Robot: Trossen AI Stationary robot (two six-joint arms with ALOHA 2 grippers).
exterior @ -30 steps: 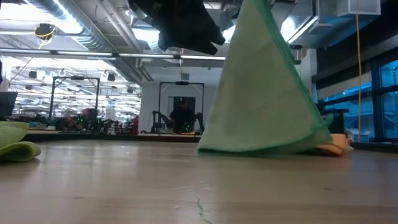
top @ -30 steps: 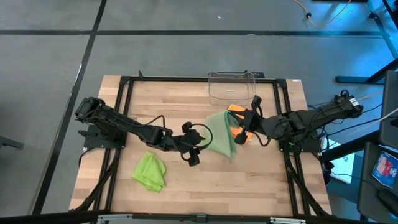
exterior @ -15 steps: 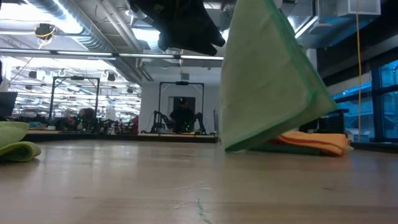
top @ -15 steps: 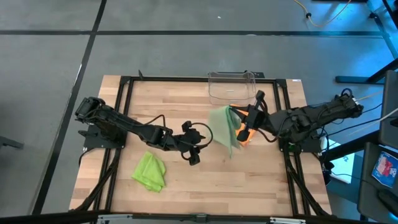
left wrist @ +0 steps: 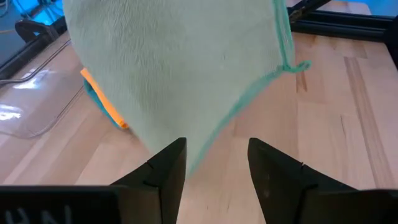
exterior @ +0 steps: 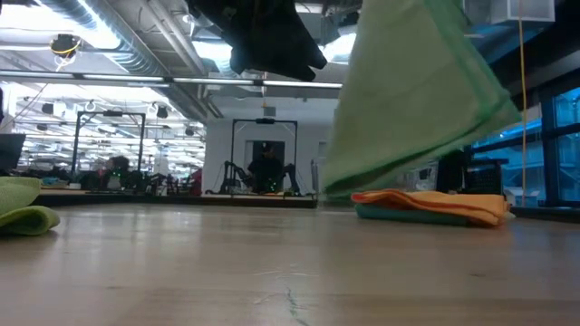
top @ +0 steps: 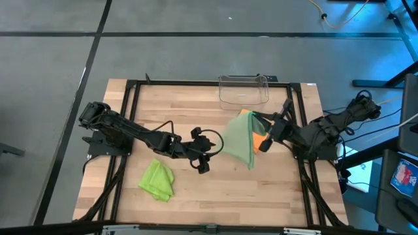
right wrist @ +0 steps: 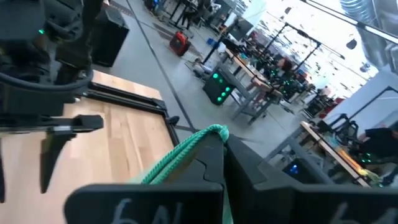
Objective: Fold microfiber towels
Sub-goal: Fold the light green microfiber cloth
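Now, table (top: 196, 196) first: clear bin (top: 243, 91) at its far edge. Four towels, seemingly: sage towel (top: 239, 140) hangs pinched in the right gripper (top: 264, 135), above an orange-and-teal stack (exterior: 430, 206); lime towel (top: 158, 179) lies crumpled. Left gripper (top: 204, 162) hovers, parted, empty. No legible labels.

Straight down from above onto both arms. Level across the table (exterior: 272, 272) from its surface, facing the room. Close behind each gripper, looking forward past the fingers. Shared by all: the sage towel (top: 239, 140) hanging from the right gripper (top: 262, 138).
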